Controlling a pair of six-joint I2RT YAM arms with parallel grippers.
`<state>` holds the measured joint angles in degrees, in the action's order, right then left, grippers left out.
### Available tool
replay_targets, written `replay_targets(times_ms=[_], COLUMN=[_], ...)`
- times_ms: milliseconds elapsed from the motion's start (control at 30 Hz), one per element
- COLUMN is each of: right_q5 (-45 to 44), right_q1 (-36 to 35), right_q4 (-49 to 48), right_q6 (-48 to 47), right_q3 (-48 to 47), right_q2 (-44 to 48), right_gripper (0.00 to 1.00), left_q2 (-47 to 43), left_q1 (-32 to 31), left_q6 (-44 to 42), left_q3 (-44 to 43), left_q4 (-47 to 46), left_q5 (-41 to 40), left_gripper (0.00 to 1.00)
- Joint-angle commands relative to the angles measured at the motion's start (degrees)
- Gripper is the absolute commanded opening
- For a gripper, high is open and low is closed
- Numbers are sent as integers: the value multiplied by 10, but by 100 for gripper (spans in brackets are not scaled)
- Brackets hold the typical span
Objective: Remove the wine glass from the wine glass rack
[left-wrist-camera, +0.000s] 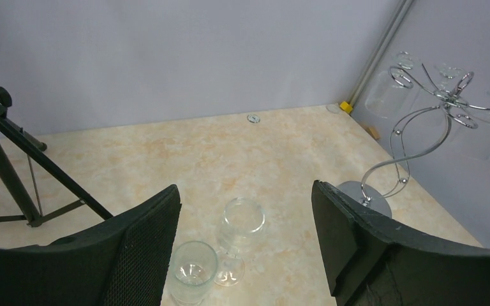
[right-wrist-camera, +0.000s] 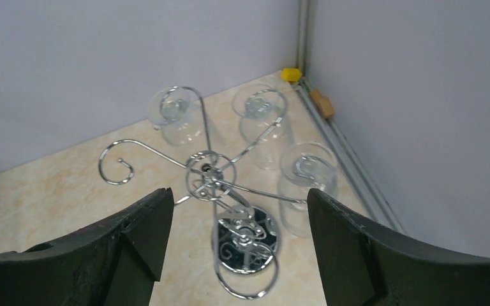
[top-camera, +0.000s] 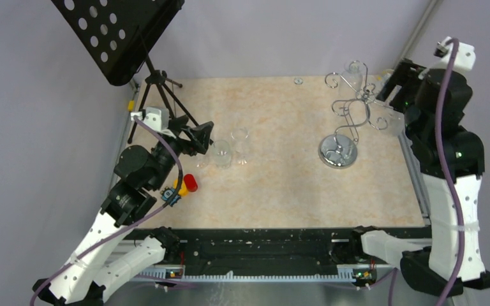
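Two arms were bolted at the near edge of the table (top-camera: 281, 191). Just beyond the left arm's base a small red object (top-camera: 191, 183) lay on the table top, with a yellow piece (top-camera: 180, 186) touching its left side.

A little farther in, the left gripper (left-wrist-camera: 245, 191) was held high over the table. Its jaws were released and stood wide apart, with nothing grasped between them. Just in front of its fingers two clear glasses were on the table, one (left-wrist-camera: 193, 271) nearer and the other (left-wrist-camera: 241, 220) close beside it.

On the right half of the table the wine glass rack (top-camera: 351, 108) stood on its round mirrored base (top-camera: 338, 152), near the right edge. Three wine glasses hung bowl down from its curled arms, on the far and right side of the stem: the first wine glass (right-wrist-camera: 175, 118), the second wine glass (right-wrist-camera: 263, 124) and the third wine glass (right-wrist-camera: 306, 178), which was nearest to the right wall.

The right gripper (right-wrist-camera: 239, 194) was raised by the right side of the rack, looking down on its top. Its jaws were also released and wide apart, and they grasped neither wire nor glass.

Farthest away, a black music stand (top-camera: 118, 35) on a tripod stood at the far left corner. A small round disc (top-camera: 298, 81) lay by the far edge.
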<state>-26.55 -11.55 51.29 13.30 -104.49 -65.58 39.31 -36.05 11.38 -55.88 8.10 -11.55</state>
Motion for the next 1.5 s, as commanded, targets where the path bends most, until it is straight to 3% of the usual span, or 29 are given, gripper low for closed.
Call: replay_targets(times_ms=[0, 133, 400, 800, 1033, 1167, 1333, 1467], right_q5=[-109, -95, 100, 254, 373, 438, 445, 456], right_q1=[13, 53, 212, 357, 402, 432, 442, 442], right_q4=[7, 24, 39, -12, -79, -112, -129, -127], right_q6=[11, 16, 24, 90, 127, 160, 186, 193], right_q3=[41, 41, 65, 116, 191, 229, 240, 221], right_q2=[42, 30, -16, -13, 13, 28, 43, 47], right_gripper=[78, 76, 73, 70, 57, 55, 54, 59], left_q2=[11, 15, 7, 9, 7, 6, -3, -10], left_q1=[-1, -1, -1, -1, -1, -1, -1, -1], left_q6=[13, 14, 17, 17, 14, 11, 21, 31], left_q3=[7, 7, 11, 12, 17, 19, 23, 29], left_q4=[-30, -27, -22, -23, -26, -24, -23, -27], left_q5=[20, 25, 22, 22, 21, 18, 21, 26], left_gripper=[79, 79, 79, 79, 79, 79, 79, 79])
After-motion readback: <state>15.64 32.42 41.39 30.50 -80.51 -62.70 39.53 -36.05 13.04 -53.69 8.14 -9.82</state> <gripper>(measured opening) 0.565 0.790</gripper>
